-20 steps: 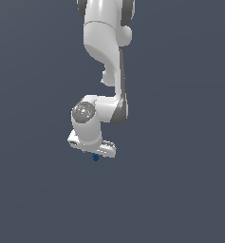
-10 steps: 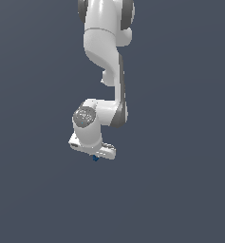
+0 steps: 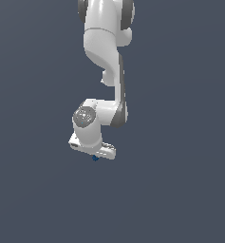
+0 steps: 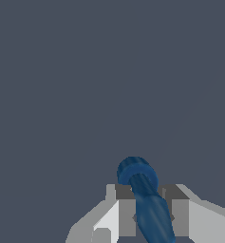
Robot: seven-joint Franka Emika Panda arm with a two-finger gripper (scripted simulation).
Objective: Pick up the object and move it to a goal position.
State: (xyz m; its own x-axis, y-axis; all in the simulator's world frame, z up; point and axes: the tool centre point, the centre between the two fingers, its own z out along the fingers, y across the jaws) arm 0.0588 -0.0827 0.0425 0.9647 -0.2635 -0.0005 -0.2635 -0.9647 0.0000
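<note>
The arm [image 3: 104,57] reaches down from the top of the exterior view, wrist folded, with the gripper [image 3: 95,155] at its lowest point. The jaws are clamped on the object [image 4: 147,204], a dark-blue piece seated between the two fingers [image 4: 126,211] with its rounded end projecting beyond the tips. In the exterior view only a small blue speck [image 3: 95,158] shows under the gripper. The plain dark-grey background gives no clear counter edge; apparently nothing stands nearby or obstructs.

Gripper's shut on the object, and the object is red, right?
Not red: the object is dark blue, as the wrist view shows. The rest holds: the gripper is shut on it, a finger on either side.
</note>
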